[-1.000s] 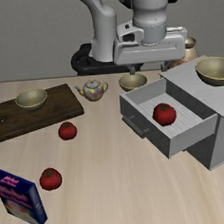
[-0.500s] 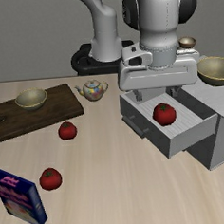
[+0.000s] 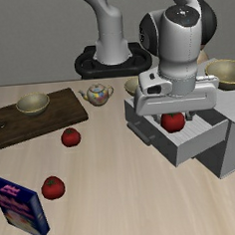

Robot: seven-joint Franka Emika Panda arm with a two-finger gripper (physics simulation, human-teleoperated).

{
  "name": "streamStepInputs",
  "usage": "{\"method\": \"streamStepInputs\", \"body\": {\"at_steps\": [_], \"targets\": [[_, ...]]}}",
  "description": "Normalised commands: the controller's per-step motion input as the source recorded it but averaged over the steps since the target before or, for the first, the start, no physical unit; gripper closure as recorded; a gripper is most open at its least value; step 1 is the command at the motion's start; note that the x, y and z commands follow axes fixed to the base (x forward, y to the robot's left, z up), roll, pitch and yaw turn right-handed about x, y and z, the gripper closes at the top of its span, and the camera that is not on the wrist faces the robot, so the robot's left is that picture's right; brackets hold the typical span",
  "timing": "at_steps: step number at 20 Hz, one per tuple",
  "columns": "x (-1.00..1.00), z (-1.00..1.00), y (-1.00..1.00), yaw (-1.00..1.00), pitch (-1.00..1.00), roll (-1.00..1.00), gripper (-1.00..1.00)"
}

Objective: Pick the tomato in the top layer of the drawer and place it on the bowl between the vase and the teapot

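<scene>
The tomato point(image 3: 173, 122) is lying in the open top drawer point(image 3: 198, 139) of the grey cabinet point(image 3: 230, 151) at the exterior view's right, its upper part hidden behind the robot's hand. The arm point(image 3: 179, 35) is arching over from its base and pointing straight down, with the gripper point(image 3: 173, 109) hanging directly above the tomato, very close to it or touching it; the gripper is parted, its fingers showing below its wide white body on either side of the tomato. The blue box point(image 3: 22, 206) near the table's front edge is carrying coloured print, but no words on it are legible. The drawer is jutting out toward the front, its walls standing well clear of the tomato on both sides. Behind the arm, the small bowl point(image 3: 136, 85) is sitting just beside the teapot point(image 3: 97, 93), partly hidden by the hand. A larger bowl point(image 3: 226, 74) is resting on the cabinet top. Two more tomatoes point(image 3: 70, 137) point(image 3: 53, 186) are lying apart on the wooden table point(image 3: 126, 204), leaving open room in front of the drawer
</scene>
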Motion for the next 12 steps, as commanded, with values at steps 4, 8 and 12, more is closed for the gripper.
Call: {"method": "streamStepInputs", "body": {"at_steps": [4, 8, 12], "targets": [[0.00, 0.00, 0.00, 0.00, 0.00, 0.00, 1.00], [0.00, 0.00, 0.00, 0.00, 0.00, 0.00, 1.00], [0.00, 0.75, 0.00, 0.00, 0.00, 0.00, 1.00]]}}
